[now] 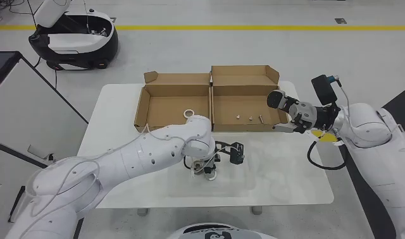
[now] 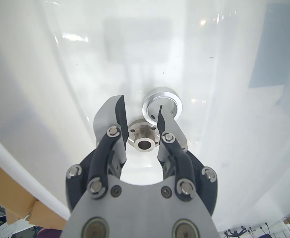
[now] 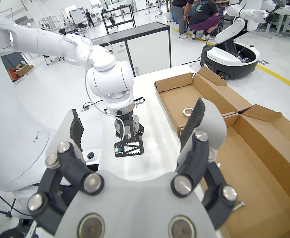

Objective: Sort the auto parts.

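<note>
My left gripper [image 2: 141, 115] is down at the white table [image 1: 126, 112], near its middle, and its part-open fingers straddle a small metal flanged hub [image 2: 142, 142] that rests on the tabletop. A silver ring-shaped part [image 2: 161, 99] lies just beyond it, partly behind one finger. In the top view this gripper [image 1: 205, 168] sits in front of two open cardboard boxes. My right gripper [image 3: 136, 106] is open and holds nothing. It hovers at the right box's outer edge [image 1: 277, 114].
The left box [image 1: 142, 106] holds a white ring [image 1: 188, 114]; the right box [image 1: 243, 74] holds small bolts [image 1: 251, 118]. In the right wrist view the ring [image 3: 187, 111] and a bolt [image 3: 238, 205] show. A parked robot base [image 1: 76, 40] stands beyond the table, a white cabinet [image 1: 25, 100] with a black frame at left.
</note>
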